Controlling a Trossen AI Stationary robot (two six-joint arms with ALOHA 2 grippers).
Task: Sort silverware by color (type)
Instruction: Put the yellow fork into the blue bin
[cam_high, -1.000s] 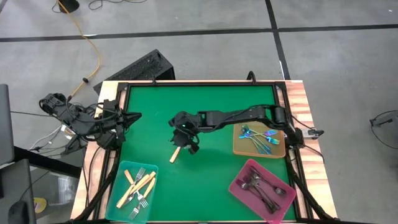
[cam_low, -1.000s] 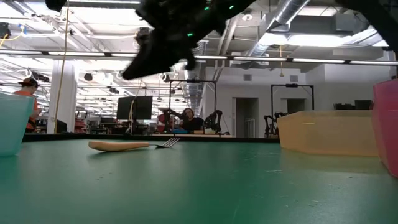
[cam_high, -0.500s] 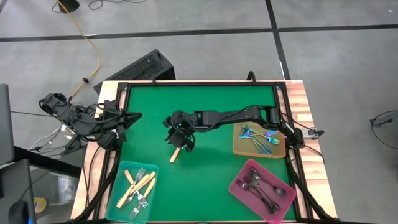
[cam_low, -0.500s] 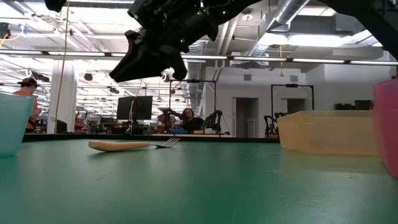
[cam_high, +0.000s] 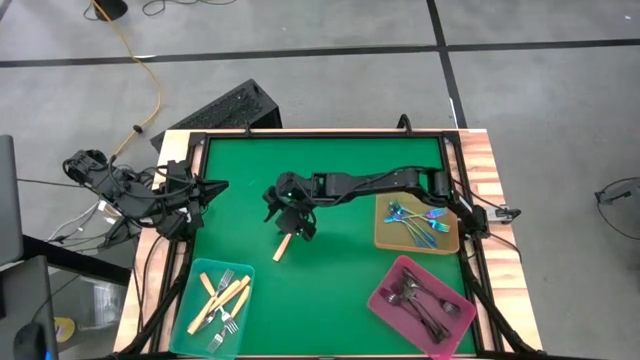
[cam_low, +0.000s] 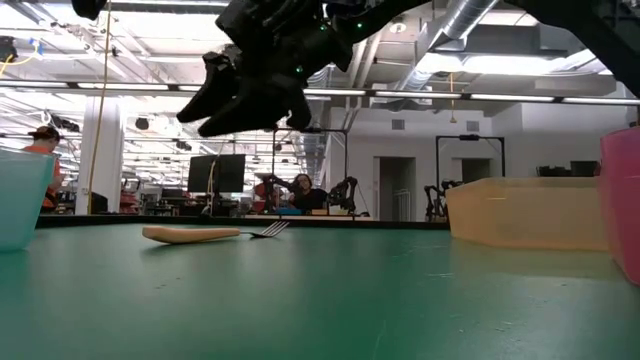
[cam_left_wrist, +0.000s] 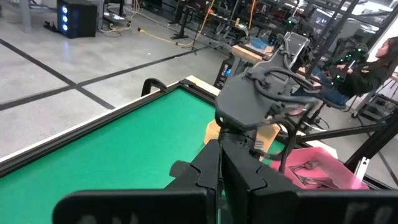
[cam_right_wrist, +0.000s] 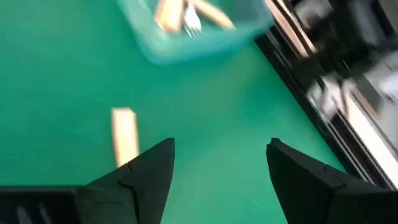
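Green felt table (cam_high: 340, 290) filling the lower middle of the frame from above, wooden rim, grey floor all round. Beyond it, at table height, a long workshop hall with a seated person far back, too small to read.

Stretching across from the right edge: the right arm, reaching well over mid-table. Parked at the left rim: the left arm, left gripper (cam_left_wrist: 219, 163) pressed closed, fingers together in its own wrist camera.

Along the near and right sides, three trays. Teal tray (cam_high: 196, 297) at the left, holding cream-handled forks (cam_high: 222, 302) in a loose heap, count hard to make out. Tan tray (cam_high: 386, 235) at the right, iridescent forks (cam_high: 418, 223) inside, overlapping. Pink tray (cam_high: 390, 285) nearest the right corner, dark forks (cam_high: 420, 304) bunched, individual pieces not separable; only its edge showing at table height.

Mid-table, hovering clear above the felt: right gripper (cam_high: 290, 212), fingers spread wide, nothing between them in the wrist camera. Directly below and just toward the near side: one lone cream-handled fork (cam_low: 212, 234), flat on the green, untouched. From above, head end hidden under the gripper, only the handle showing. In the right wrist camera, handle cut off behind a finger, blurred.
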